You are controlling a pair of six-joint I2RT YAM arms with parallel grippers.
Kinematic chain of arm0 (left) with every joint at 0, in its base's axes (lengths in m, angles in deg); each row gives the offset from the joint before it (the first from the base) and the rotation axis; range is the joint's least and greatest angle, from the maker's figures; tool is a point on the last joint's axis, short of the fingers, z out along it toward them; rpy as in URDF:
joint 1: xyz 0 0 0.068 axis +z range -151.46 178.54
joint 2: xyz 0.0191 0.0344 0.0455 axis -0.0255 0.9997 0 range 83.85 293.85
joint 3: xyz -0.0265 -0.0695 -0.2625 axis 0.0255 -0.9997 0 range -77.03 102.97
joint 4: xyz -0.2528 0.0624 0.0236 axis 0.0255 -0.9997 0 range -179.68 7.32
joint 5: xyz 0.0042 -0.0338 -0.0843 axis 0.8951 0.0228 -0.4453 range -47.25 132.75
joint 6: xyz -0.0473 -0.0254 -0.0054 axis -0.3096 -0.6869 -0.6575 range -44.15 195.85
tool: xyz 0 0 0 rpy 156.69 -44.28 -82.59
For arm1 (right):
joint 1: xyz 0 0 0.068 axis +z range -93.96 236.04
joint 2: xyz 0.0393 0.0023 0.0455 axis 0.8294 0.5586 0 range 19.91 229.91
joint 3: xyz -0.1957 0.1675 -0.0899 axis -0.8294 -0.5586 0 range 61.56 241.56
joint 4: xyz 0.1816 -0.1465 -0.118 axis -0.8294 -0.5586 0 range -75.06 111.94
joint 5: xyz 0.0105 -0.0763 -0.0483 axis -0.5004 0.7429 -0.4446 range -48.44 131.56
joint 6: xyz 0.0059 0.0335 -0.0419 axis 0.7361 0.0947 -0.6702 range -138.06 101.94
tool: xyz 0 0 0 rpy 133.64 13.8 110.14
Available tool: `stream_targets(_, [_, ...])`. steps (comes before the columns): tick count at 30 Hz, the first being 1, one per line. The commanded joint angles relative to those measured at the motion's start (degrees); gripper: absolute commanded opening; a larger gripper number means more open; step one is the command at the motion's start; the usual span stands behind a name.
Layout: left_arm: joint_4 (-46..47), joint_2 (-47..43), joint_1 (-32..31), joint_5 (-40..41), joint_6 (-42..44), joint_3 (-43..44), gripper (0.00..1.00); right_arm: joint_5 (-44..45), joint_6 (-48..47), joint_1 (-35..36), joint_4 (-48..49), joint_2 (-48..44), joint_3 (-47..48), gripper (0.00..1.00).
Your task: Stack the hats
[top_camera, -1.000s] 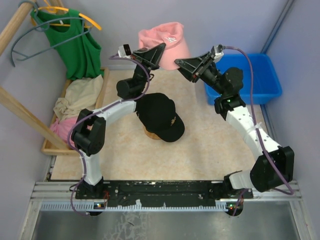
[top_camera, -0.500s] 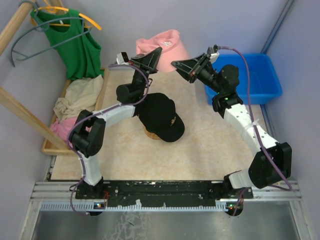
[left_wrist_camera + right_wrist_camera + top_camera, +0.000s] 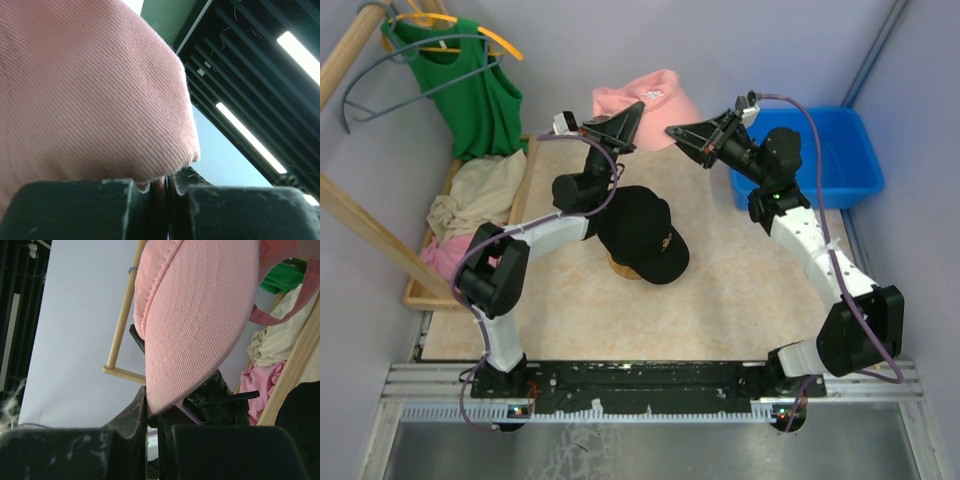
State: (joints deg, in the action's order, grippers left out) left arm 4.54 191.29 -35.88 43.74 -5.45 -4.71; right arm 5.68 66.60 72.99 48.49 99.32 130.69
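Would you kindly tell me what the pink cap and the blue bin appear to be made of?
The pink cap: woven twill fabric, probably cotton, matte; fine diagonal ribs and a frayed edge show in the left wrist view. The blue bin: likely moulded plastic, smooth and uniform in colour, with a rounded rim.

Pale lilac walls (image 3: 770, 40) enclose a beige speckled tabletop (image 3: 720, 290), with a blue plastic bin (image 3: 850, 160) right and a wooden rail (image 3: 350, 50) left.
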Motion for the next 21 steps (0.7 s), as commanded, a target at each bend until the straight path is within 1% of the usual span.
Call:
stream_targets(1, [13.12,-1.42,-0.52,-8.37,0.65,-0.17,0.02,5.46,0.19,-4.27,7.18,-2.05,4.10,0.00])
stream_targets(3, [11.97,-1.50,0.00,-10.60,0.35,0.55,0.06,4.87,0.27,-5.54,7.17,-2.26,4.34,0.00])
stream_targets(6, [8.01,-2.71,0.76,-16.57,1.05,1.37,0.13,3.67,0.27,-7.68,6.43,-2.57,5.37,0.00])
stream_targets(8, [4.39,-4.20,1.20,-20.09,3.27,1.30,0.18,2.91,0.15,-9.13,6.08,-2.84,5.69,0.00])
stream_targets(10, [-0.50,-5.78,1.65,-23.20,5.60,1.19,0.25,1.72,0.12,-10.43,5.28,-2.72,6.45,0.00])
stream_targets(11, [-1.73,-6.36,1.90,-24.17,6.36,1.16,0.25,1.04,0.15,-10.97,5.23,-2.57,6.71,0.00])
stream_targets(13, [-3.54,-7.07,2.37,-25.26,6.97,1.11,0.24,0.46,0.35,-11.61,5.19,-2.40,6.86,0.00])
stream_targets(15, [-4.62,-7.32,2.59,-26.14,7.23,1.50,0.13,0.45,0.33,-11.75,5.03,-2.30,6.76,0.00])
stream_targets(16, [-5.30,-7.33,2.60,-26.58,7.37,1.82,0.09,0.40,0.35,-11.76,5.05,-2.21,6.74,0.00])
stream_targets(19, [-6.64,-6.96,2.59,-27.89,7.73,3.10,0.05,0.40,0.91,-11.78,5.53,-1.97,6.39,0.00])
stream_targets(21, [-6.88,-6.66,2.60,-28.09,7.43,3.54,0.04,0.54,1.15,-11.76,5.65,-1.96,6.28,0.00])
